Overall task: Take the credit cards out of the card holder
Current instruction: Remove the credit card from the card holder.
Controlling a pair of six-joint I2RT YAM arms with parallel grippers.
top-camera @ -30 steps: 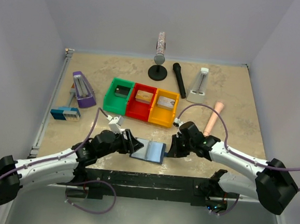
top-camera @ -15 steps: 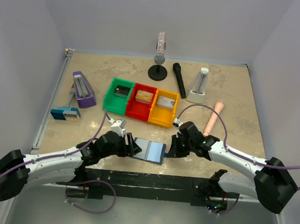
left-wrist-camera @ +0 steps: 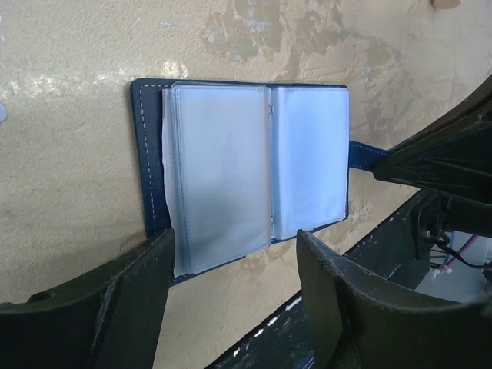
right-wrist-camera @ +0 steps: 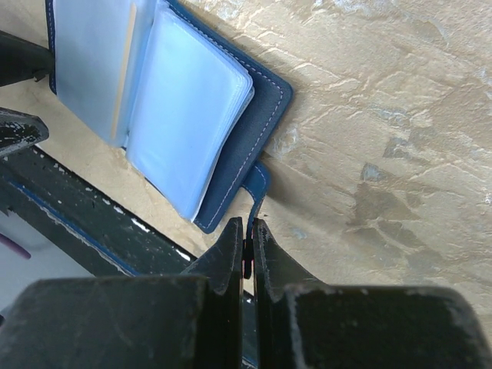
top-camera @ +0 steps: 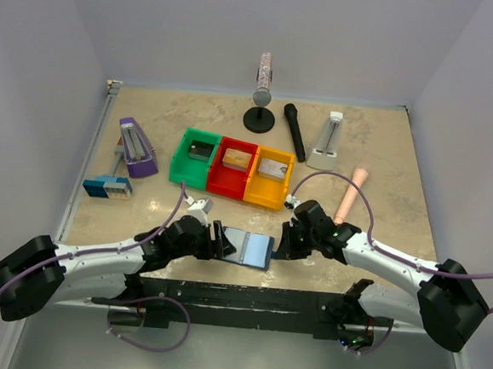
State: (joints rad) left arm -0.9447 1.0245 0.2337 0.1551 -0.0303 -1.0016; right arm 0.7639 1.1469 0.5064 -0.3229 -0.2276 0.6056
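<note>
The card holder (top-camera: 248, 248) lies open near the table's front edge, a navy wallet with pale blue-grey sleeves. It fills the left wrist view (left-wrist-camera: 254, 177) and shows in the right wrist view (right-wrist-camera: 177, 115). No credit card shows plainly; only a thin tan edge sits between the sleeves (right-wrist-camera: 127, 77). My left gripper (top-camera: 217, 238) is open, its fingers astride the holder's near left edge (left-wrist-camera: 234, 244), holding nothing. My right gripper (top-camera: 277, 245) is shut on the holder's navy strap tab (right-wrist-camera: 256, 188), with the jaws pinched together (right-wrist-camera: 247, 231).
Green (top-camera: 196, 157), red (top-camera: 235, 166) and yellow (top-camera: 270, 176) bins with small boxes stand behind. A purple metronome (top-camera: 135, 148) and blue-white gadget (top-camera: 107, 187) are left. A mic stand (top-camera: 262, 92), black microphone (top-camera: 295, 131), white metronome (top-camera: 329, 140) and pink handle (top-camera: 351, 195) are right.
My left arm has dropped lower, bringing its open gripper closer to the holder's left edge. The right gripper stays shut on the strap.
</note>
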